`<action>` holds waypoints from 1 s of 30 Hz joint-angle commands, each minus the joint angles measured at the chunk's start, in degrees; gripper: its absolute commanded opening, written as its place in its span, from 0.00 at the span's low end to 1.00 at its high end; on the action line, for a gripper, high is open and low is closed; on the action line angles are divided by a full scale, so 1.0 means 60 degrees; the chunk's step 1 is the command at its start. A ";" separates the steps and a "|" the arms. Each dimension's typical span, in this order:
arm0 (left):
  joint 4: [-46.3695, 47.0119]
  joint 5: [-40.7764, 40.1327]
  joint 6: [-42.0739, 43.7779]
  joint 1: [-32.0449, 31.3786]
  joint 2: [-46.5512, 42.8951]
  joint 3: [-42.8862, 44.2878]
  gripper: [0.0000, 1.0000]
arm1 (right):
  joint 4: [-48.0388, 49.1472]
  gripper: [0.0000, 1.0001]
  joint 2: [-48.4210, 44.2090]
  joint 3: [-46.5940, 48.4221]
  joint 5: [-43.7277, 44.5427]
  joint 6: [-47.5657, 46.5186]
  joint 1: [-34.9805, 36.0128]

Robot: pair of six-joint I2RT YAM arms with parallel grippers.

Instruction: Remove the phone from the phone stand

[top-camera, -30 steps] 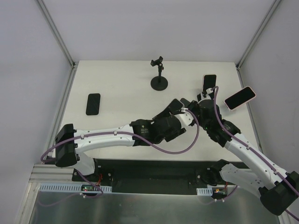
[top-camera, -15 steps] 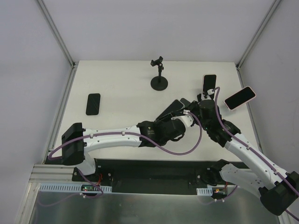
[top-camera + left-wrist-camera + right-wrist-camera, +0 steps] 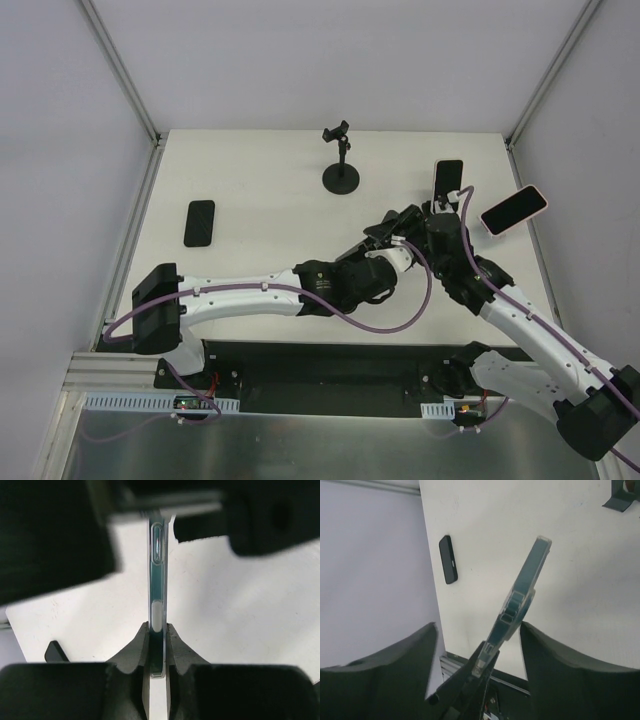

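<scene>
A teal phone point(image 3: 157, 580) in a clear case hangs edge-on above the table, with my left gripper point(image 3: 157, 641) shut on its lower end. In the right wrist view the phone point(image 3: 522, 592) slants between the spread fingers of my right gripper point(image 3: 479, 630), which stands open and does not touch it. From above, both grippers meet at centre right, the left gripper point(image 3: 390, 230) beside the right gripper point(image 3: 428, 222). The black phone stand point(image 3: 341, 160) at the back middle holds nothing.
A black phone point(image 3: 200, 222) lies flat at the left of the table. A dark phone point(image 3: 449, 178) and a pink-cased phone point(image 3: 513, 210) sit raised at the right, close to my right arm. White walls close in the table.
My left gripper has shut on the teal phone. My right gripper, shut a second ago, has opened off it.
</scene>
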 commanded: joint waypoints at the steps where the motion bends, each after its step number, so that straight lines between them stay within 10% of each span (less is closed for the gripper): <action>1: -0.0086 -0.0214 -0.0062 -0.0047 -0.0407 -0.0239 0.00 | 0.0786 0.79 -0.0076 0.0205 0.0369 -0.0276 -0.0006; 6: -0.0159 -0.0317 -0.0354 0.0421 -0.1006 -0.0853 0.00 | 0.0203 1.00 -0.0324 0.0425 0.0793 -0.1184 -0.0123; 18: -0.0774 -0.0053 -0.0575 0.3555 -0.2853 -0.2567 0.00 | -0.2375 0.96 -0.1920 0.0996 0.2610 -0.3850 -0.0943; 30: -0.0906 -0.0083 -0.0662 0.7216 -0.1114 -0.2292 0.00 | -0.3344 0.96 -0.2610 0.1334 0.3124 -0.5374 -0.1222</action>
